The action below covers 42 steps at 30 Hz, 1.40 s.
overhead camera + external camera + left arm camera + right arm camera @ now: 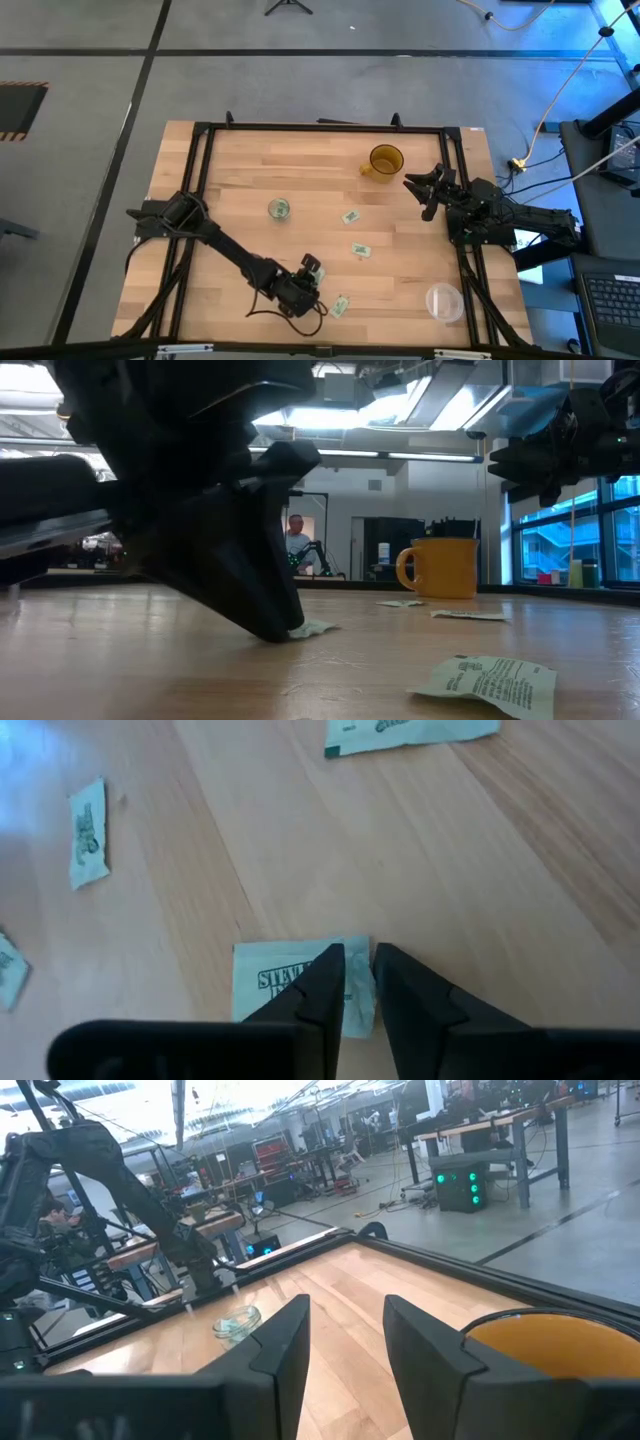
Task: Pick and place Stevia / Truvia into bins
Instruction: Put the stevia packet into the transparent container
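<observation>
My left gripper point(311, 270) is down at the table's near middle and closing on a white-and-green Stevia packet point(285, 982) that lies on the wood. The low view shows its fingers point(270, 622) reaching the tabletop, with the packet point(312, 628) poking out beside them. Three more packets lie flat on the table point(341, 305) point(360, 249) point(350, 216). The small clear glass cup point(279, 209) stands left of centre with something green and white inside. My right gripper point(425, 190) is open and empty, raised near the amber mug point(385, 160). My left gripper has one short end of the packet point(357, 992) between its two parted fingertips point(325, 982). The fingers come slanting down from above. That end lies nearly flat between the tips, and the rest of the packet lies flat on the table.
A wider clear plastic container point(445, 300) stands at the near right. The amber mug stands at the far right, just ahead of my right gripper point(345, 1340) in the right wrist view point(560, 1345). A black frame point(200, 135) edges the table. A person stands in the room behind point(295, 540).
</observation>
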Available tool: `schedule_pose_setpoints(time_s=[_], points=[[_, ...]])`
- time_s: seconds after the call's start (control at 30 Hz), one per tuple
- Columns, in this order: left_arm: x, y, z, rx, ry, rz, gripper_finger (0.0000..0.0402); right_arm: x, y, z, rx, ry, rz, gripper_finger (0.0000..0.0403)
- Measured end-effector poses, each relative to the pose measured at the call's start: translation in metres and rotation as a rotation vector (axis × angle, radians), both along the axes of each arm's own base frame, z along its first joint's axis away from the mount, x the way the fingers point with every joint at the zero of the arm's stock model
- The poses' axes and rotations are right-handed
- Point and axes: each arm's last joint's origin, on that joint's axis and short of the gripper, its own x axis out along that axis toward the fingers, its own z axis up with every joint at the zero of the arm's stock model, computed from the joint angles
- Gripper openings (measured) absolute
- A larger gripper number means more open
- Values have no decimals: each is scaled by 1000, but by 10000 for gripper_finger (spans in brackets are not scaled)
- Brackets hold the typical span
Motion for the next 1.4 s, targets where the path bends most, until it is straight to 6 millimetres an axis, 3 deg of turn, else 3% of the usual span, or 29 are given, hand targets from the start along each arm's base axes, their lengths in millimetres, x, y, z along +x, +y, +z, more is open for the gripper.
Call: schedule_pose_setpoints(time_s=[0.6,0.8,0.9,1.13,1.4], points=[[2,3,0,-48,-5,57,3,0,0,0,0,0,1,133],[-4,9,18,-26,-20,108,2,0,0,0,-2,1,1,133],[-14,18,34,-27,16,177,2,0,0,0,-2,1,1,133],[-28,40,104,-297,-26,340,2,0,0,0,-4,2,1,133],[-44,97,185,-645,-163,488,2,0,0,0,-6,2,0,133]])
